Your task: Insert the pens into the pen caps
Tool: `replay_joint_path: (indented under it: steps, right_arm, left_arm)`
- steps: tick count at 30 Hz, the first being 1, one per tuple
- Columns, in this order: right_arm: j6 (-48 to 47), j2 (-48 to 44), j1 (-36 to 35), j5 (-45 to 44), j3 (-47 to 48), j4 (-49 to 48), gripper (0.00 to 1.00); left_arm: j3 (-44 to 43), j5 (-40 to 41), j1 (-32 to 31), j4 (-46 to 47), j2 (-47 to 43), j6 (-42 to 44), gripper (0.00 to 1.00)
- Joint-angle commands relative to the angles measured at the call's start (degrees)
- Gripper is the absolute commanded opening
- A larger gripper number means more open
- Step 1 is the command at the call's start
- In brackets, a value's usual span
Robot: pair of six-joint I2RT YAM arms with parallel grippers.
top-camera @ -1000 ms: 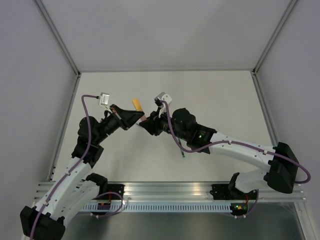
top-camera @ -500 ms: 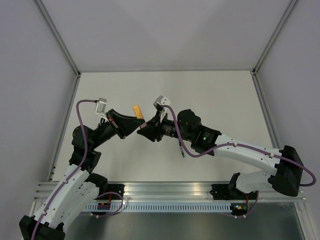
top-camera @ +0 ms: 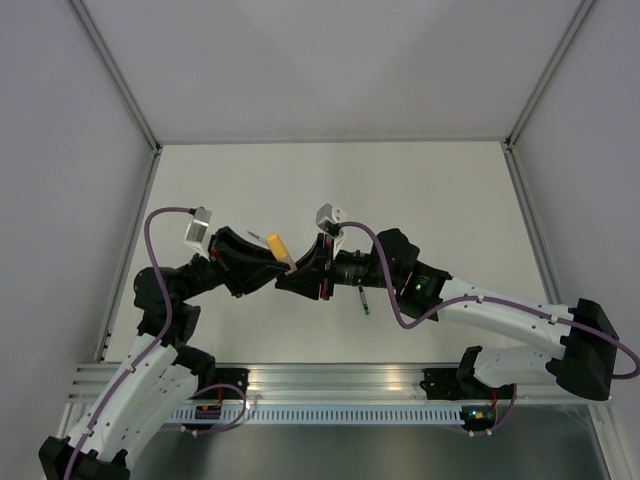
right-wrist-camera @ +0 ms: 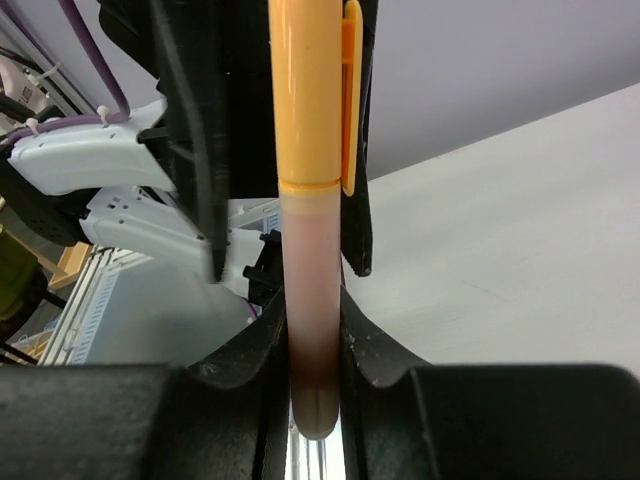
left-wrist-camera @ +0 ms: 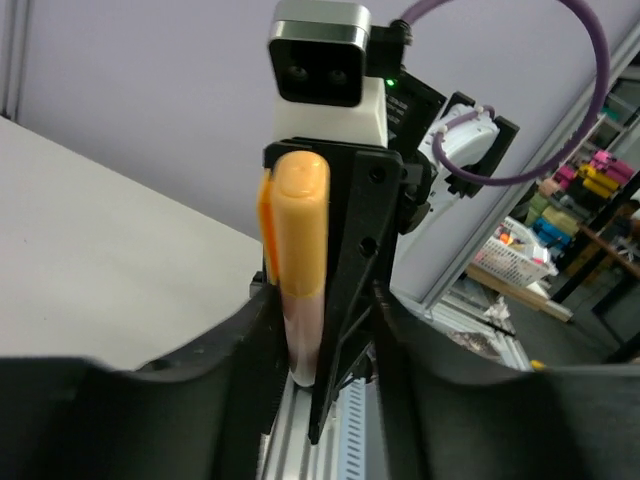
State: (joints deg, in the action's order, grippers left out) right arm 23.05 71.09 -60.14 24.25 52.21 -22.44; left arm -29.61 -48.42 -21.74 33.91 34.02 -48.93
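Both arms meet above the middle of the worktop (top-camera: pixel 430 190), fingertips almost nose to nose. Right pincer (top-camera: pixel 303 272) is clamped on the pale orange pen (right-wrist-camera: pixel 312 300): in its wrist view both fingers hug the lower barrel, and the darker tail end pokes out below them. Orange cap (right-wrist-camera: pixel 305 90) sits on the pen's far end, clip on the right in that view, rim flush against the barrel, so the cap looks seated. Left pincer (top-camera: pixel 268 262) comes at the same pen from the opposite side. In the left wrist view its jaws stand narrowly apart, with the barrel and one black finger of the right pincer both in the gap. One finger touches the barrel, but the left pincer is opening, not squeezing. From above, the pen is off the worktop, slanting between the two pincers, cap end toward back-left. Dark pen (top-camera: pixel 362 299) with a green tip lies flat on the worktop, apart from both pincers, its upper end tucked by the right arm in the overhead view. White camera box (left-wrist-camera: pixel 320 60) on the right wrist shows just behind the cap in the left wrist view. Purple cables (top-camera: pixel 160 225) loop over both arms.
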Motion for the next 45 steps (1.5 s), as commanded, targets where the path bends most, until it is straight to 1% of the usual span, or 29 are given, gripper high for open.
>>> replay_joint_path:
  steps: [1,2,4,7,8,9,11,12,13,16,18,19,20,22,24,27,28,30,31,33,36,38,39,41,42,45]
  right_arm:
    - [2.2,-2.7,0.7,1.1,-1.3,-5.8,0.0]
    - [2.2,-3.1,0.6,0.8,-1.9,-6.0,0.0]
    - [1.6,-4.4,0.6,0.6,-2.3,-6.0,0.0]
    - [0.7,-6.0,0.7,-0.5,-2.5,-4.4,0.0]
    - [0.3,-6.4,0.7,-0.5,-2.5,-3.7,0.0]
    - [-0.5,-7.1,0.7,-0.6,-2.6,-2.1,0.0]
    - [-1.2,-7.9,0.7,-0.4,-2.9,-0.9,0.0]
    - [-1.5,-8.1,0.7,-0.2,-2.8,0.7,0.0]
    - [-2.1,-8.6,0.7,0.1,-2.9,1.2,0.0]
    - [-2.7,-10.0,0.7,0.4,-3.8,2.0,0.0]
    - [-3.7,-10.4,0.6,1.1,-3.9,3.4,0.0]
    - [-3.8,-11.1,0.7,1.2,-4.0,3.7,0.0]
    - [-4.1,-11.5,0.7,1.2,-4.6,3.9,0.0]
    - [-4.4,-13.0,0.7,0.5,-5.6,3.5,0.0]
    - [-6.2,-13.9,0.7,0.0,-6.3,4.5,0.0]
    - [-7.7,-15.3,0.7,-1.2,-6.2,5.7,0.0]
    - [-7.8,-15.4,0.7,-1.1,-6.2,5.6,0.0]
    - [-7.8,-14.3,0.7,-0.9,-5.6,5.8,0.0]
    - [-7.7,-13.8,0.6,-0.5,-4.9,5.8,0.0]
    - [-7.4,-12.0,0.7,-0.2,-4.2,6.3,0.0]
    - [-6.6,-10.7,0.7,-0.9,-3.4,5.5,0.0]
    - [-6.1,-10.4,0.7,-1.3,-3.3,4.9,0.0]
    - [-6.0,-10.2,0.6,-1.4,-3.3,4.6,0.0]
    - [-5.6,-9.8,0.7,-1.4,-3.2,4.3,0.0]
    - [-5.6,-9.5,0.6,-1.4,-3.1,4.2,0.0]
    - [-4.9,-8.9,0.7,-1.5,-2.8,3.5,0.0]
  left_arm:
    - [-1.0,-4.7,-0.1,3.8,-1.5,-3.0,0.5]
    - [-1.2,-4.6,-0.1,3.1,-1.8,-2.7,0.67]
    - [-2.1,-4.6,-0.1,0.8,-2.6,-1.4,0.83]
    - [-3.1,-4.6,-0.1,-2.8,-3.3,0.1,0.87]
    - [-3.4,-4.1,-0.1,-4.3,-3.9,1.5,0.9]
    - [-4.3,-3.6,-0.1,-7.4,-4.0,2.3,0.91]
    - [-5.4,-1.9,-0.1,-10.6,-4.5,4.8,0.94]
    - [-7.3,-0.8,-0.1,-12.8,-4.6,5.8,0.94]
    - [-8.5,0.4,-0.1,-16.6,-4.3,6.7,0.94]
    - [-12.6,4.6,-0.1,-19.1,-3.1,8.2,0.94]
    - [-14.6,8.2,-0.1,-18.6,-2.5,7.7,0.94]
    - [-15.1,9.0,-0.1,-17.8,-1.8,6.6,0.94]
    - [-15.4,8.6,-0.1,-14.8,-1.3,5.9,0.93]
    - [-15.7,6.9,-0.1,-10.3,0.4,2.9,0.9]
    - [-16.1,4.9,-0.1,-6.8,2.1,1.4,0.88]
    - [-16.8,2.0,-0.1,-4.2,6.3,0.4,0.81]
    - [-16.7,1.6,-0.1,-3.6,7.1,0.3,0.71]
    - [-16.5,1.1,-0.1,-1.1,9.3,-0.6,0.59]
    - [-16.4,0.7,-0.1,-0.3,9.9,-1.6,0.49]
    - [-16.5,-0.2,-0.1,1.0,11.7,-2.6,0.49]
    - [-16.5,-1.7,-0.1,2.4,12.7,-3.1,0.56]
    - [-15.7,-2.1,-0.1,2.6,12.3,-2.8,0.56]
    - [-15.2,-2.0,-0.1,2.7,11.7,-2.7,0.54]
    - [-14.0,-1.9,-0.1,2.7,11.0,-2.3,0.46]
    - [-13.7,-1.9,-0.1,2.7,10.4,-2.3,0.39]
    - [-12.6,-2.2,-0.1,2.7,9.7,-2.2,0.32]
